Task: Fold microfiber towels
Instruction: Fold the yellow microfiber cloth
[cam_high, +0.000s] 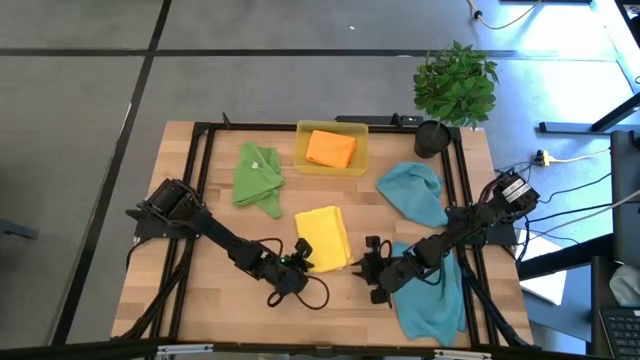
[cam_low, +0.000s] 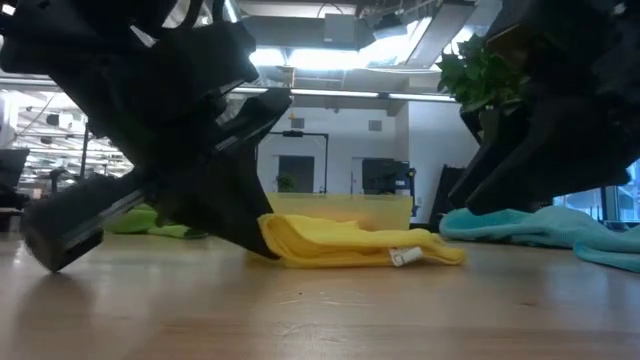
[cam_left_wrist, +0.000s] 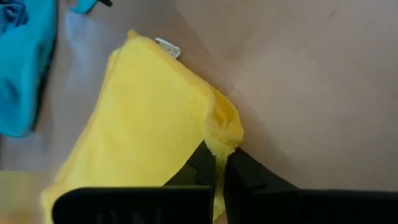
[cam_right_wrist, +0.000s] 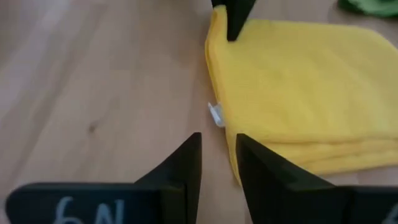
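I had the left gripper (cam_left_wrist: 219, 163) pinched on the yellow towel (cam_high: 323, 238)'s near corner, right gripper (cam_right_wrist: 217, 163) slightly parted beside it, next fold probably needed lifting.

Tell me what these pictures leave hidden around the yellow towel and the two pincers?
- Low view: the left pincer partly covers the yellow towel's left end.
- Right wrist view: whether the right pincer touches the towel's edge is unclear.
- High view: the small white tag is too tiny to read; the lower teal towel lies partly under the right arm.
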